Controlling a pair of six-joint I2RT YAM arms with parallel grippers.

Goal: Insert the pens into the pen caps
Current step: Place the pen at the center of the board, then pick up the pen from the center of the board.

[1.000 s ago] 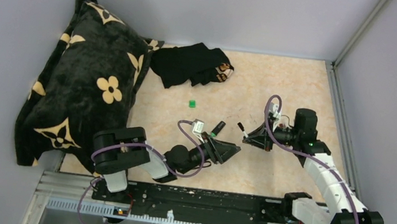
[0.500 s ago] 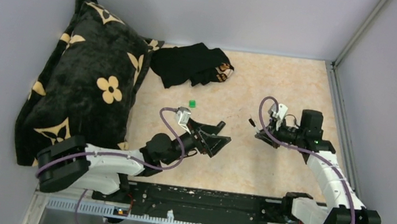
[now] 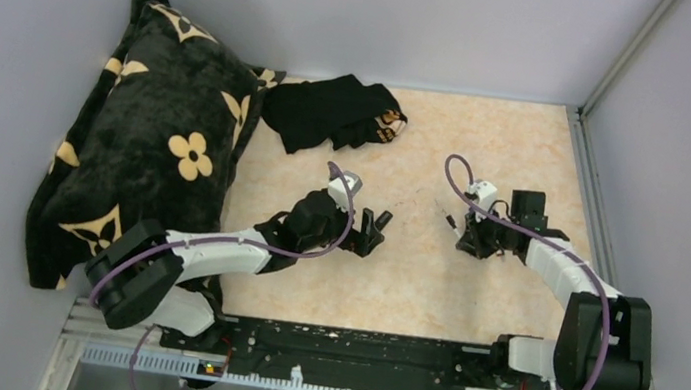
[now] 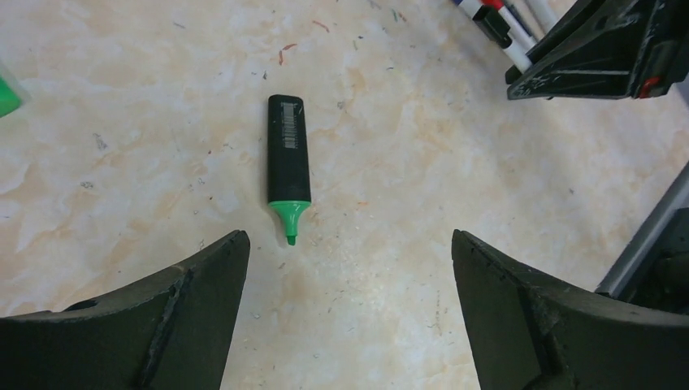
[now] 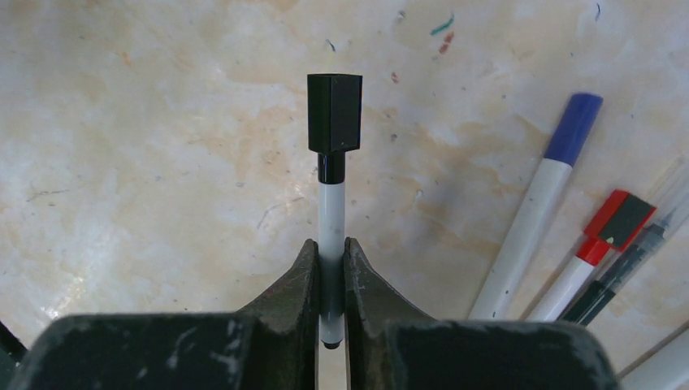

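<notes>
R gripper [image 5: 331, 252] pinches a thin white pen [image 5: 331, 207], black cap [image 5: 334, 114] at its tip. L gripper [image 4: 348, 244], spread wide, hangs over the green-tipped marker [image 4: 288, 158] flat on the bench [image 4: 455, 162]. It looks light, stiff, prob. slick; best taken mid-barrel.

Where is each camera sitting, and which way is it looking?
Top external: high behind the arms, looking down on the table; both arms show.
Left wrist: on the left arm, looking down past its open fingers at the green-tipped black marker.
Right wrist: on the right arm, looking along its shut fingers holding a white pen with a black cap at its tip.
Shared: both wrist views show the spare pens.
</notes>
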